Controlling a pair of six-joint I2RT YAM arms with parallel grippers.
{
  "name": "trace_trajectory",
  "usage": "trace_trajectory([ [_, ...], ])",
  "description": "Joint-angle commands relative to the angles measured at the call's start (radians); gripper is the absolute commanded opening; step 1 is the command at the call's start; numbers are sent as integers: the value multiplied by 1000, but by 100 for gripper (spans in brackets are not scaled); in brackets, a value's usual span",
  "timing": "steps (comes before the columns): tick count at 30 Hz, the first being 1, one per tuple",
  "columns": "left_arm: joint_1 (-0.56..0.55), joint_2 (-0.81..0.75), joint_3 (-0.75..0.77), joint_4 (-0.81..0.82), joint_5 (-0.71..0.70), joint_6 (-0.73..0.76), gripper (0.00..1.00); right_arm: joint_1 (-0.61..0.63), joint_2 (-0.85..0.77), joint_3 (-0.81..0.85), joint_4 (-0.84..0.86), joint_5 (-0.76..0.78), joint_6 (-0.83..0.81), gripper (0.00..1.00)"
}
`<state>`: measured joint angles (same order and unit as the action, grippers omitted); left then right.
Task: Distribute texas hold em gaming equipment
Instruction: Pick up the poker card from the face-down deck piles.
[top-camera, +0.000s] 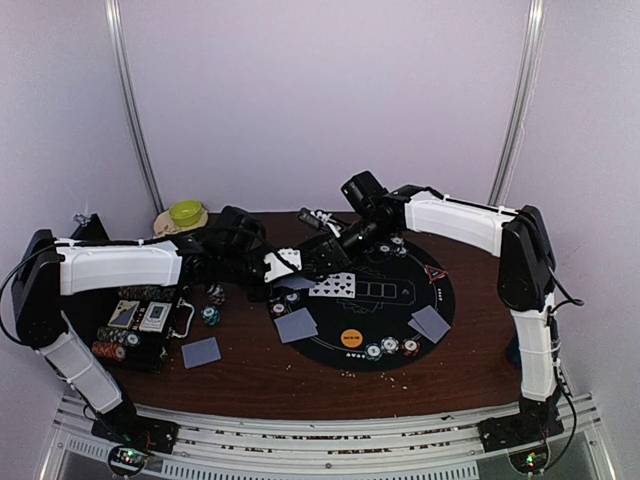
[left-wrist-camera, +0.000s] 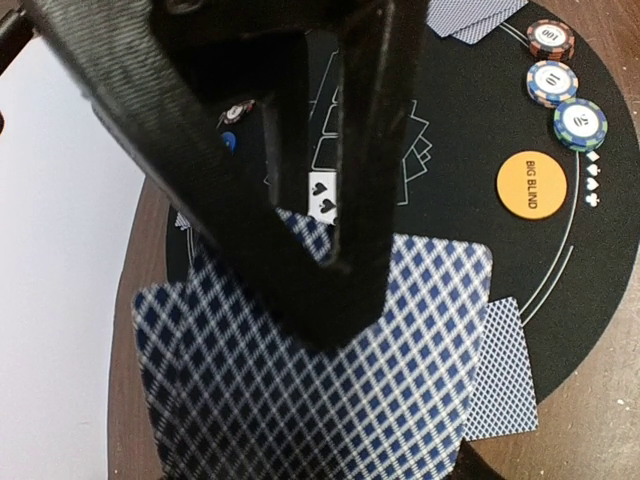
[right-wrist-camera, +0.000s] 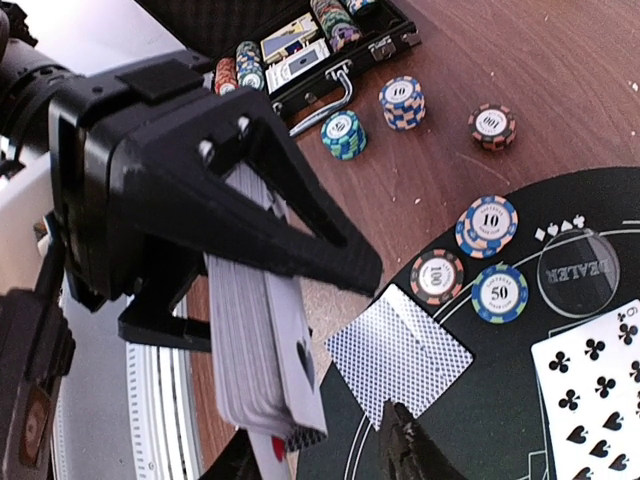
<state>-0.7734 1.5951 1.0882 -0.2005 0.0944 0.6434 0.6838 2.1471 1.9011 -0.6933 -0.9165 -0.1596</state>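
The left gripper (left-wrist-camera: 338, 285) is closed on the deck of playing cards (right-wrist-camera: 262, 365), which hangs just below its fingertips, and I fear several cards may slide out together if the right gripper (right-wrist-camera: 400, 432), whose opening I cannot tell, pulls one carelessly.

Brown wood grain with a dull sheen shows on the bench (top-camera: 300, 385), under a matt black, felt-like mat (left-wrist-camera: 470, 130). The fingers (left-wrist-camera: 180, 150) of my left hand (left-wrist-camera: 335, 290) are finely textured matt black plastic. I read the playing cards (right-wrist-camera: 255, 350) as smooth coated paper, the orange button disc (left-wrist-camera: 531, 183) as smooth plastic, the dealer disc (right-wrist-camera: 583, 268) as clear and glossy, and the case handle (right-wrist-camera: 330, 105) as bright metal.
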Motion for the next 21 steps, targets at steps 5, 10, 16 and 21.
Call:
trace_trajectory([
  [5,0,1,6,38,19,4,55,-13,-51,35,-117,-5,-104,38],
  [10,0,2,6,38,19,6,55,-13,-64,34,-113,-33,-107,33],
  [16,0,0,6,38,17,6,55,-10,-67,47,-110,-53,-106,27],
  [21,0,3,6,39,17,6,55,-4,-68,51,-112,-60,-106,23],
])
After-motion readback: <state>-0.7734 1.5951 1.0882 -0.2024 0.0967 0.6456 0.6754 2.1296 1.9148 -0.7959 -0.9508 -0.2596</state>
